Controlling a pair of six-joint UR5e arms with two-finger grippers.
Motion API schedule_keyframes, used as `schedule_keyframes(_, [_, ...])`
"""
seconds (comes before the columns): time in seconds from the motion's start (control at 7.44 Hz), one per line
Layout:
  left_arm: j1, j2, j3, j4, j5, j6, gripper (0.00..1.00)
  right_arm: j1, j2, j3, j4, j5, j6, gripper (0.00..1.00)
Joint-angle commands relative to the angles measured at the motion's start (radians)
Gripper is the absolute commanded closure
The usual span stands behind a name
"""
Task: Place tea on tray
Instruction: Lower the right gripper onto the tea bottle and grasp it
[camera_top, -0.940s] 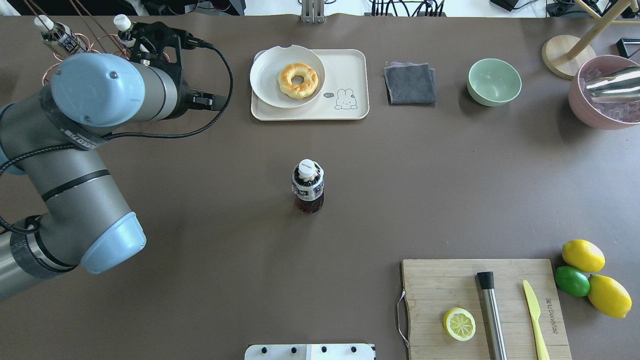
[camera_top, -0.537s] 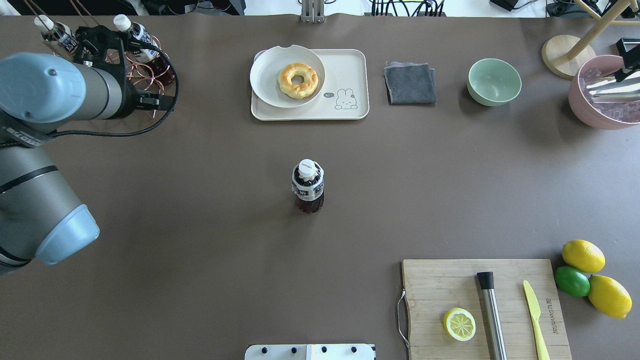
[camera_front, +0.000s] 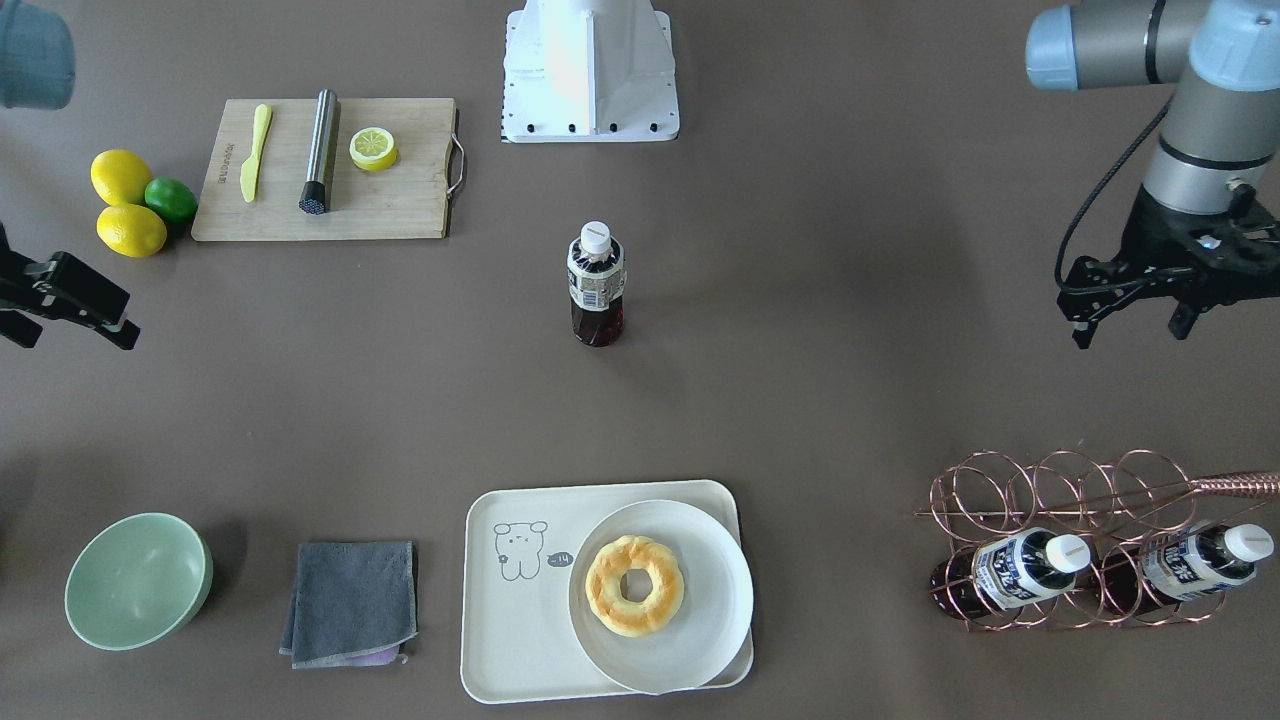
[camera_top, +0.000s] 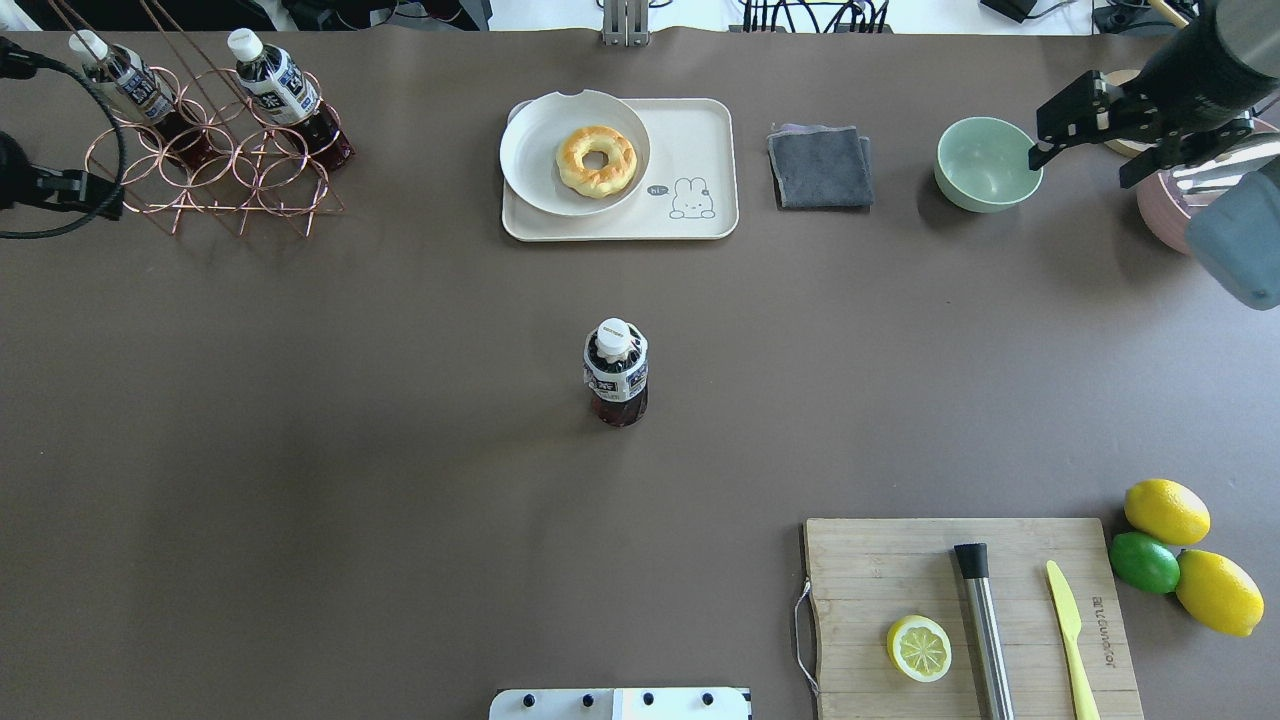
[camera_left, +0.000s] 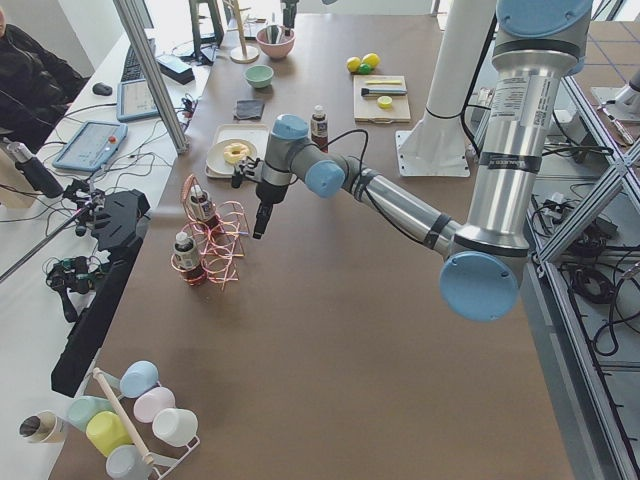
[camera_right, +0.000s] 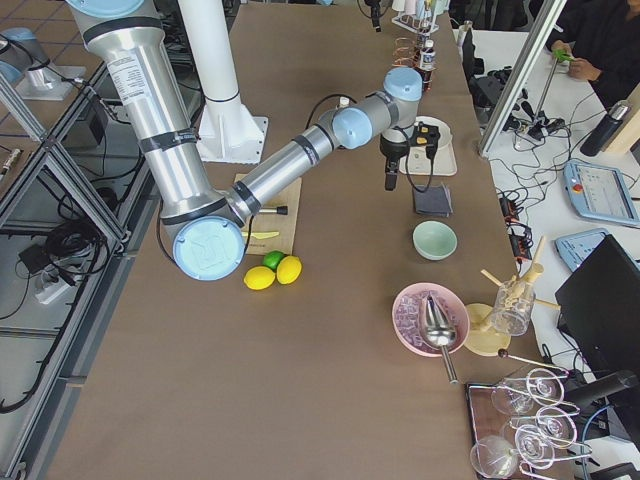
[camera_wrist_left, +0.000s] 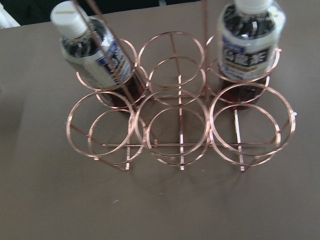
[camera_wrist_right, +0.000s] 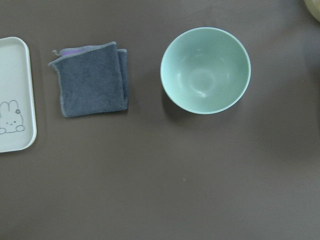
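One tea bottle (camera_top: 615, 372) stands upright alone at the table's centre, also in the front-facing view (camera_front: 596, 285). Two more identical bottles (camera_top: 280, 90) (camera_top: 130, 82) lie in a copper wire rack (camera_top: 215, 170) at the far left. The cream tray (camera_top: 695, 140) with a rabbit drawing is at the far middle and carries a white plate (camera_top: 530, 150) with a doughnut (camera_top: 596, 160). My left gripper (camera_front: 1130, 335) hovers open and empty on the near side of the rack. My right gripper (camera_top: 1080, 172) hovers open and empty beside the green bowl (camera_top: 988, 163).
A folded grey cloth (camera_top: 820, 166) lies between tray and green bowl. A pink bowl (camera_top: 1160, 215) stands at the far right. A wooden cutting board (camera_top: 880, 570) with a lemon half, metal muddler and yellow knife sits near right, with lemons and a lime (camera_top: 1170, 550) beside it.
My left arm has pulled back to the left, out of the overhead view, uncovering the rack and its two bottles. My right arm has come into view at the far right. The centre bottle has not moved.
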Motion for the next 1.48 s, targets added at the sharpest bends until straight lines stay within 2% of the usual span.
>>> schedule_keyframes(0.0, [-0.185, 0.070, 0.062, -0.004, -0.145, 0.177, 0.03, -0.160, 0.155, 0.093, -0.150, -0.075, 0.229, 0.00])
schedule_keyframes(0.13, [-0.213, 0.076, 0.069, 0.002, -0.147, 0.177, 0.03, -0.249, 0.279, 0.092, -0.259, -0.130, 0.286, 0.00])
schedule_keyframes(0.27, [-0.241, 0.098, 0.093, -0.007, -0.148, 0.177, 0.03, -0.341, 0.384, 0.080, -0.308, -0.211, 0.406, 0.00])
schedule_keyframes(0.4, [-0.259, 0.102, 0.102, -0.005, -0.148, 0.177, 0.03, -0.408, 0.426, 0.079, -0.312, -0.261, 0.467, 0.00])
schedule_keyframes(0.54, [-0.284, 0.102, 0.121, -0.005, -0.165, 0.178, 0.03, -0.446, 0.453, 0.079, -0.315, -0.269, 0.481, 0.00])
schedule_keyframes(0.67, [-0.307, 0.095, 0.160, -0.004, -0.232, 0.204, 0.03, -0.491, 0.492, 0.060, -0.315, -0.296, 0.499, 0.00])
schedule_keyframes(0.94, [-0.374, 0.104, 0.236, -0.002, -0.341, 0.398, 0.03, -0.550, 0.598, -0.040, -0.312, -0.335, 0.524, 0.00])
schedule_keyframes(1.07, [-0.411, 0.109, 0.269, 0.002, -0.415, 0.452, 0.03, -0.555, 0.598, -0.039, -0.309, -0.362, 0.553, 0.00])
schedule_keyframes(1.21, [-0.427, 0.112, 0.308, 0.004, -0.502, 0.465, 0.03, -0.596, 0.598, -0.052, -0.309, -0.446, 0.591, 0.00])
schedule_keyframes(1.34, [-0.427, 0.112, 0.314, -0.001, -0.509, 0.465, 0.03, -0.618, 0.593, -0.087, -0.257, -0.496, 0.591, 0.00])
